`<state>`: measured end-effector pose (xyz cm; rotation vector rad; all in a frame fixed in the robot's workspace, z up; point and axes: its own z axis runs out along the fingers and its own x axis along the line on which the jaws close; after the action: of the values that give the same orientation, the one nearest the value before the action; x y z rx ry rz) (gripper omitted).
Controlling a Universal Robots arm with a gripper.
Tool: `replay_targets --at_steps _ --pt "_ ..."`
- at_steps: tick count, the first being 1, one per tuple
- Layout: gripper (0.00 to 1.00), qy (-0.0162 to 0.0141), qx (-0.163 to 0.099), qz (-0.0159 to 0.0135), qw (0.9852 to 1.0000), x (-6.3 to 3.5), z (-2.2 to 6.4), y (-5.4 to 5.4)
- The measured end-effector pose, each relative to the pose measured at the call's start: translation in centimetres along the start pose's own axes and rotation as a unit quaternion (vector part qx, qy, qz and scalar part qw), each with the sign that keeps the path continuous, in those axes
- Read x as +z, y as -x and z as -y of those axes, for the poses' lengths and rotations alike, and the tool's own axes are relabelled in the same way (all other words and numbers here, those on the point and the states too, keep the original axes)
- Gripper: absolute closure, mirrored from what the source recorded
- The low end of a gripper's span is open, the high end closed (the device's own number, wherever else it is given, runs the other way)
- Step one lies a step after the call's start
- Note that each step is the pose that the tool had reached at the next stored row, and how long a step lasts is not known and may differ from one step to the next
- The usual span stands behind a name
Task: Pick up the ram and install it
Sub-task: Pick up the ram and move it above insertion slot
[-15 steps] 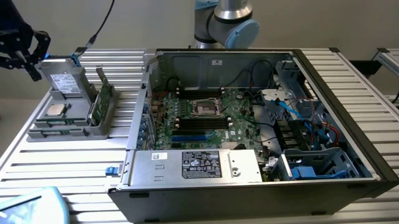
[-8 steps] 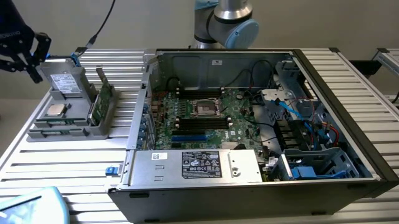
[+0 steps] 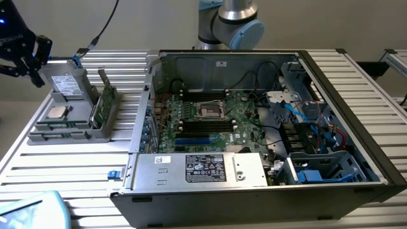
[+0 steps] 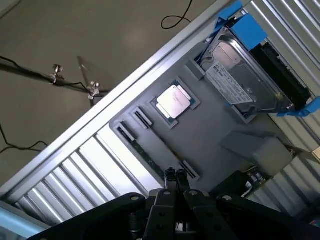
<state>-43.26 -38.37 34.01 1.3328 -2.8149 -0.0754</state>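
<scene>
The ram [image 4: 146, 156] is a long, thin dark-green stick standing on edge in a slot of the grey parts tray [image 4: 210, 125], just past the silver processor chip [image 4: 173, 102]. In the exterior view this slot runs along the tray's near end [image 3: 56, 127]. My black gripper [image 4: 175, 176] is shut with nothing between its fingers, and its tips hang above one end of the ram's slot. The exterior view puts the gripper [image 3: 28, 59] high at the left, beyond the tray's far corner. The open computer case [image 3: 356, 119] shows the motherboard's black memory slots [image 3: 207, 126].
On the tray [image 3: 45, 138] lie a hard drive [image 3: 66, 83], the processor chip [image 3: 57, 113] and a wider green board standing on edge [image 3: 102, 102]. Inside the case are a processor socket [image 3: 208, 110], a power supply [image 3: 203, 169], cables and a blue drive cage [image 3: 318, 171].
</scene>
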Motion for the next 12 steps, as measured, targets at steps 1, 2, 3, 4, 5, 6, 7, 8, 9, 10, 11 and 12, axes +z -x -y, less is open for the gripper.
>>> replay_targets --at_steps 1,2,3,4,5,6,7,8,9,10,11,12 --pt "0.89 0.0000 -0.010 -0.0005 1.0000 0.08 0.00 0.00" --pt "0.89 -0.0001 -0.019 -0.0010 0.9998 0.16 0.01 0.00" --pt "0.89 -0.0001 -0.028 -0.0015 0.9996 0.24 0.01 0.00" --pt "0.89 -0.0001 -0.037 -0.0020 0.9993 0.32 0.02 0.00" --pt "0.89 -0.0001 -0.046 -0.0025 0.9990 0.39 0.02 0.00" --pt "0.89 -0.0002 -0.055 -0.0030 0.9985 0.47 0.02 0.00" --pt "0.89 -0.0002 -0.064 -0.0035 0.9980 0.55 0.03 0.00" --pt "0.89 -0.0002 -0.073 -0.0040 0.9973 0.62 0.03 0.00" --pt "0.89 -0.0002 -0.082 -0.0045 0.9966 0.69 0.04 0.00" --pt "0.89 -0.0003 -0.091 -0.0050 0.9959 0.75 0.04 0.00" --pt "0.89 -0.0003 -0.100 -0.0055 0.9950 0.82 0.05 0.00" --pt "0.89 -0.0003 -0.109 -0.0060 0.9940 0.87 0.05 0.00"
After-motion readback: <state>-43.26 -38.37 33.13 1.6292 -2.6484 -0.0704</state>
